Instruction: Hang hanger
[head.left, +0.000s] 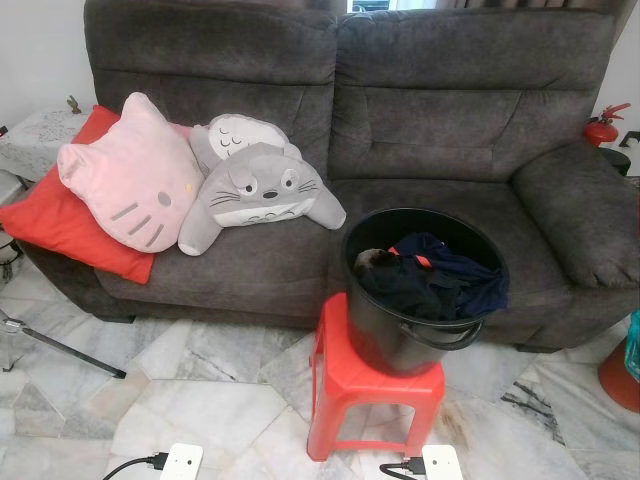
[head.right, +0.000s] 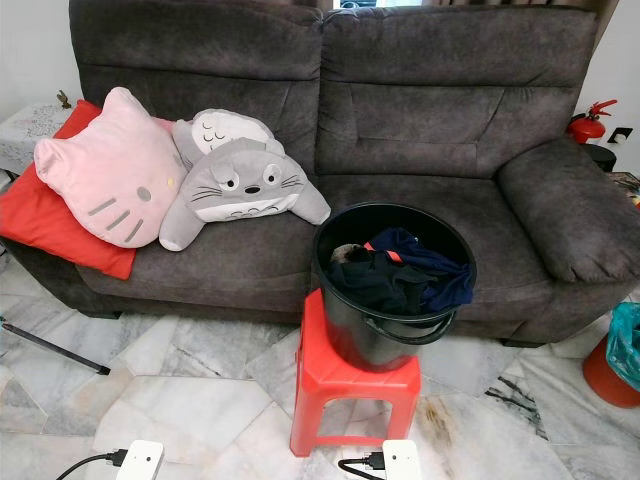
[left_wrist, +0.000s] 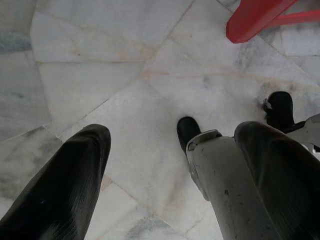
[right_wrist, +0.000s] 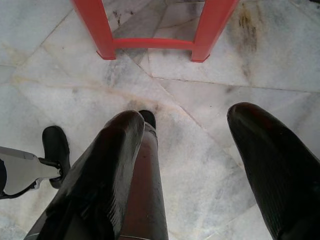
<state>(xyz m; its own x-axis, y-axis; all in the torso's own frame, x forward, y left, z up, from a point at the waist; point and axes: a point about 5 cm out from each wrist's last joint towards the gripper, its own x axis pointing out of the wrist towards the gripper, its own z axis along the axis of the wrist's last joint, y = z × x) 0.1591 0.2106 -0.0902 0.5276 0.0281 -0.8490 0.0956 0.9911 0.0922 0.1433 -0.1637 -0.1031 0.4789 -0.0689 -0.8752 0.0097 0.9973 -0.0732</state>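
A black bucket (head.left: 385, 345) stands on a red plastic stool (head.left: 370, 400) in front of the sofa, holding a heap of dark clothes (head.left: 430, 270) in navy and black. My left gripper (left_wrist: 170, 165) hangs open over the marble floor, nothing between its fingers (left_wrist: 65, 185). My right gripper (right_wrist: 192, 150) also hangs open above the floor, just short of the stool's legs (right_wrist: 150, 42), and holds nothing.
A dark grey sofa (head.left: 430, 120) carries a pink cat cushion (head.left: 130, 180), a grey plush (head.left: 260, 185) and a red cushion (head.left: 70, 225). Two white boxes (head.left: 181, 462) with cables are parts of my own arms. A fire extinguisher (head.left: 603, 125) stands at right, a tripod leg (head.left: 60, 350) at left.
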